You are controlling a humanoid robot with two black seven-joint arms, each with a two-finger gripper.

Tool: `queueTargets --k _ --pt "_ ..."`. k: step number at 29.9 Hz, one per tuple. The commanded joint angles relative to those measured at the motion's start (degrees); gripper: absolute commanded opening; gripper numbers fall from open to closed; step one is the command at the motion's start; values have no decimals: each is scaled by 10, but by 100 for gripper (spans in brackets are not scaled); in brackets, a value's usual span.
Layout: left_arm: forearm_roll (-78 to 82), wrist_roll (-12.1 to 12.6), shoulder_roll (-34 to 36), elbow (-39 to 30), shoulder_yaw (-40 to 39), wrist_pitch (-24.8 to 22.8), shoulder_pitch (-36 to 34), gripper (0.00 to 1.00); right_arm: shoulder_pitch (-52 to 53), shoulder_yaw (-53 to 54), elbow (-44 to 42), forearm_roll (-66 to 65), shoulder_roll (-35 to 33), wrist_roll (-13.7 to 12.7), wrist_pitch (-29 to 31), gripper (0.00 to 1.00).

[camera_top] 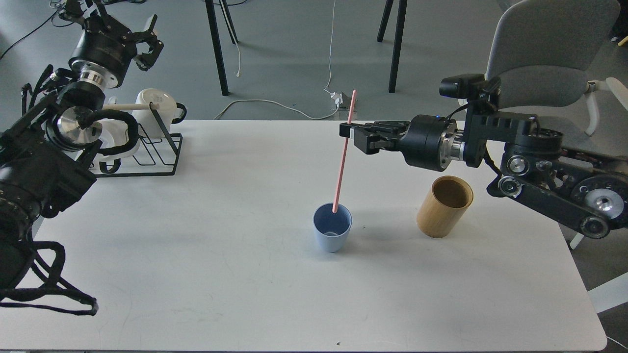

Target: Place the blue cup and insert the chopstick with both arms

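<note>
The light-blue cup [332,229] stands upright near the middle of the white table [221,274]. My right gripper [349,133] is shut on the pink chopstick [341,164], gripping it near its upper part. The stick hangs almost upright, and its lower tip is at the cup's mouth, just inside the rim as seen from above. My left gripper [146,40] is raised at the far left, beyond the table's back edge, open and empty.
A tan bamboo cylinder [444,207] stands to the right of the cup, empty. A black wire rack [147,152] with white mugs [159,110] sits at the back left. A grey chair [544,54] is behind the right arm.
</note>
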Motion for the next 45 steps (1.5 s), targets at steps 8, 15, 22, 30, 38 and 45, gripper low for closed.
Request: queueTargets --k 8,15,22,30,38,45 --pt "1 -1 -1 0 0 0 2 99 -2 -25 -62 -36 45 0 -1 0" --pt "1 -1 -1 0 0 0 2 99 -1 -52 -84 -36 78 0 -3 2" --pt "1 -2 -1 0 1 0 2 99 -6 -61 -89 -36 86 0 -12 14" --pt "1 -2 -1 0 1 0 2 99 -12 -60 -88 -35 86 0 -12 19" --pt "1 -1 0 0 2 0 2 99 -11 2 -86 -15 75 3 -22 54" --pt "1 -2 1 0 2 0 2 99 -27 146 -88 139 39 3 -21 96"
